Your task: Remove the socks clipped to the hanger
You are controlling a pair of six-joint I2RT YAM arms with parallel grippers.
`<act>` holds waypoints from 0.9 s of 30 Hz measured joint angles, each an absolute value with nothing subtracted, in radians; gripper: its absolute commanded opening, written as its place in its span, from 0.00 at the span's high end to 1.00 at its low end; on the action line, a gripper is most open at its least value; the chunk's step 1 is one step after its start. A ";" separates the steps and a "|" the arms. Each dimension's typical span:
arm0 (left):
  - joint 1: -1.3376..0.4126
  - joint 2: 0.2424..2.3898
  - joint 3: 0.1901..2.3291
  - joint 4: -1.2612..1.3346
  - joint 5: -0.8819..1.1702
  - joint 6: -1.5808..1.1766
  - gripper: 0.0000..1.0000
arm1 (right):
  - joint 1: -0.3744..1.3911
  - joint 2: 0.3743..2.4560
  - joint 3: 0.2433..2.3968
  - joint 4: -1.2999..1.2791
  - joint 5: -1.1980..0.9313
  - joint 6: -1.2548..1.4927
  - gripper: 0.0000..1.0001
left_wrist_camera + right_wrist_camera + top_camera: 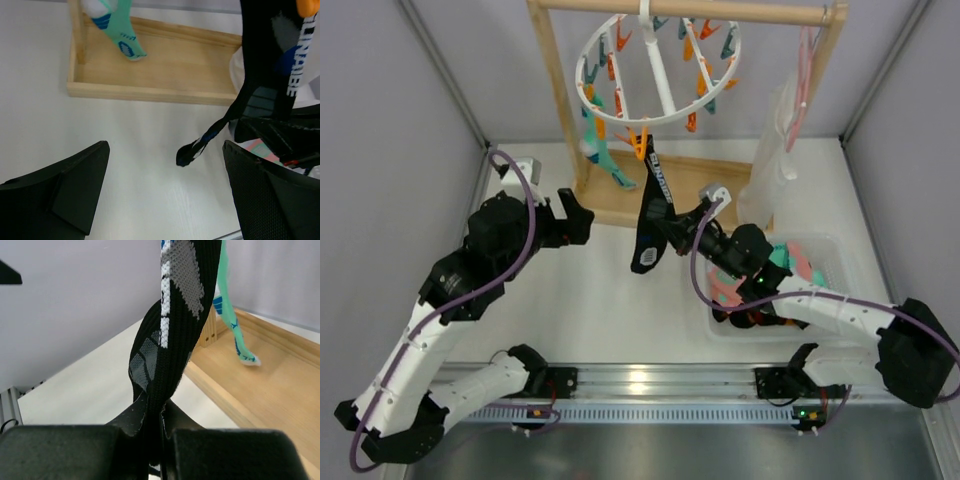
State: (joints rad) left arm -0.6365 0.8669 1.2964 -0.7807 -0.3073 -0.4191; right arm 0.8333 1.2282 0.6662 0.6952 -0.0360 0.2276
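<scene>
The black sock (650, 215) looks soft, light and stretchy, best held low, where the right pincer (154, 427) pinches it; the left pincer (162, 165) gapes wide.

walls (380, 100): plain grey | table (590, 300): white | rack frame (558, 90): light wood

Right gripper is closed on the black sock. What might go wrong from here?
1. The right gripper grips only a thin fold of the black sock while the orange clip holds its top; a pull may slip the fabric free.
2. The hanger merely hangs from the wooden rack, and the open left gripper is not steadying it; it may swing or tilt.
</scene>
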 measured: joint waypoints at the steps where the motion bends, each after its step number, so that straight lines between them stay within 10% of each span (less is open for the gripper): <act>1: -0.636 0.880 1.320 -0.774 -0.291 -0.424 0.02 | 0.833 1.194 0.660 0.662 -0.038 0.228 1.00; 27: -0.811 1.330 1.839 -0.733 -0.371 -0.532 0.02 | 0.847 1.106 0.532 0.649 -0.097 0.393 1.00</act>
